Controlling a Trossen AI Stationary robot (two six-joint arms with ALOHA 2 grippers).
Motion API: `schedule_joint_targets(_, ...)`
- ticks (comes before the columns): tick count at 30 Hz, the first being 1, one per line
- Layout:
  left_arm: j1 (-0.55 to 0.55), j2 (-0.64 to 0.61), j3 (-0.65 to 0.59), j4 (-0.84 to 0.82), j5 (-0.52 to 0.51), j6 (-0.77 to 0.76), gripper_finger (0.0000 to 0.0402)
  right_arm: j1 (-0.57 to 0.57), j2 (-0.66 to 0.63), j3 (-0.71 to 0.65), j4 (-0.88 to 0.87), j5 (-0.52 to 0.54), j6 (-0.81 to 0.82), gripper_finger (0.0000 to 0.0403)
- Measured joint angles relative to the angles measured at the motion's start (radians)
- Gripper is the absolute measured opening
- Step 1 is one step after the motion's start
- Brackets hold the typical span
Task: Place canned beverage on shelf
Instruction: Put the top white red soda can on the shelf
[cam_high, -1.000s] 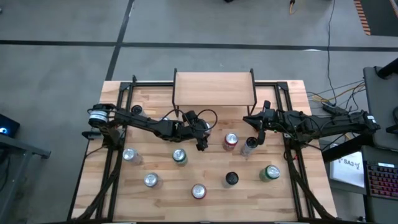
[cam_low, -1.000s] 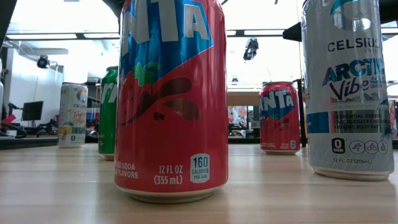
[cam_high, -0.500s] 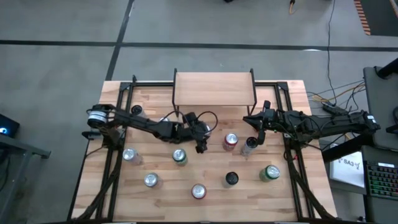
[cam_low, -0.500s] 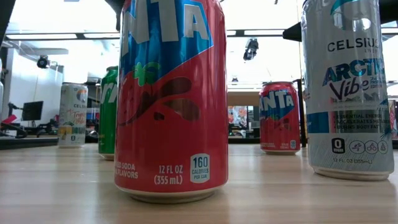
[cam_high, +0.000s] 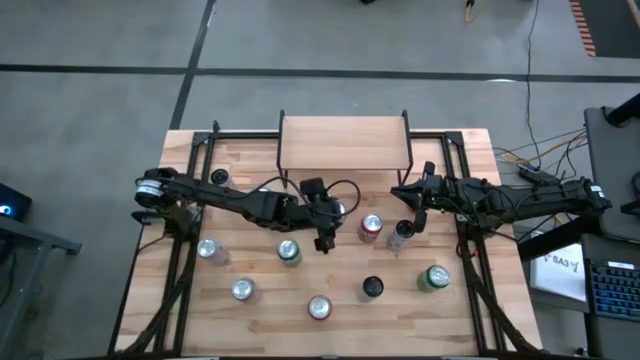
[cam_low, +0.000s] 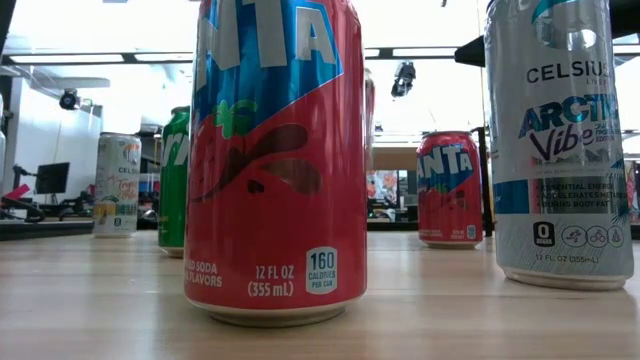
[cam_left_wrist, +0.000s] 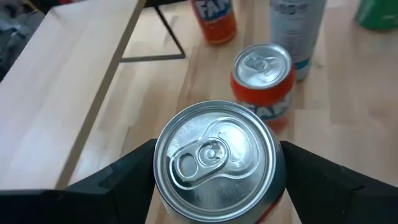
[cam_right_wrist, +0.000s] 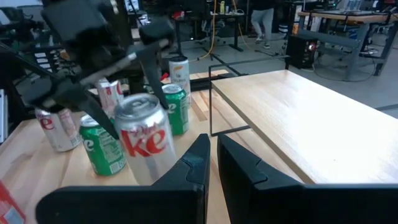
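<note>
My left gripper (cam_high: 322, 238) is over the middle of the table, shut on a silver canned beverage (cam_left_wrist: 214, 162), which the right wrist view shows as a silver can with red letters (cam_right_wrist: 142, 138). The shelf (cam_high: 345, 142), a light wood board on thin black legs, stands at the table's far edge beyond the can and also shows in the left wrist view (cam_left_wrist: 68, 81). My right gripper (cam_high: 410, 220) hangs shut above a silver can (cam_high: 399, 238) right of centre and touches nothing. My left gripper pinches the can between its two fingers, one finger (cam_left_wrist: 124, 177) on each opposite side of the wall just under the top rim (cam_left_wrist: 157, 171). The fingers come slanting down from the table's left. The can is lifted clear of the table, tilted a little.
Several other cans stand on the table: a red one (cam_high: 371, 227) just right of the held can, a green one (cam_high: 289, 251) near it, others toward the near edge (cam_high: 319, 308) and a black one (cam_high: 372, 288). Black frame rails (cam_high: 190, 200) run along both sides.
My left gripper has risen with the silver can, lifting it clear of the table, and has rolled a little. A sliver of the raised can now shows behind the big red can in the low view.
</note>
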Motion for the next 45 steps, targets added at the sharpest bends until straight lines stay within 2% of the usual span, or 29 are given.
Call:
schedule_joint_targets(9, 0.005, -0.013, 0.182, -0.072, 0.111, 0.190, 0.0284, 0.000, 0.000, 0.000, 0.000, 0.000, 0.000, 0.0022)
schedule_joint_targets(15, 0.079, -0.016, 0.309, -0.135, 0.190, 0.351, 0.0284, 0.000, 0.000, 0.000, 0.000, 0.000, 0.000, 0.0022)
schedule_joint_targets(22, 0.242, -0.016, 0.357, -0.181, 0.488, 0.593, 0.0284, 0.000, 0.000, 0.000, 0.000, 0.000, -0.001, 0.0022)
schedule_joint_targets(24, 0.299, -0.016, 0.356, -0.174, 0.590, 0.620, 0.0285, 0.000, 0.000, 0.000, 0.000, 0.000, 0.000, 0.0022)
schedule_joint_targets(26, 0.356, -0.016, 0.357, -0.148, 0.648, 0.615, 0.0285, 0.000, 0.000, 0.000, 0.000, 0.000, 0.000, 0.0022)
schedule_joint_targets(31, 0.462, 0.002, 0.371, -0.123, 0.691, 0.580, 0.0285, 0.000, 0.002, 0.000, 0.000, 0.000, 0.000, 0.0022)
schedule_joint_targets(36, 0.528, 0.026, 0.371, -0.120, 0.779, 0.615, 0.0285, 0.000, 0.020, 0.000, 0.000, 0.000, 0.000, 0.0022)
schedule_joint_targets(45, 0.567, 0.060, 0.370, -0.105, 0.782, 0.666, 0.0285, 0.000, 0.060, 0.000, 0.006, 0.000, 0.002, 0.0022)
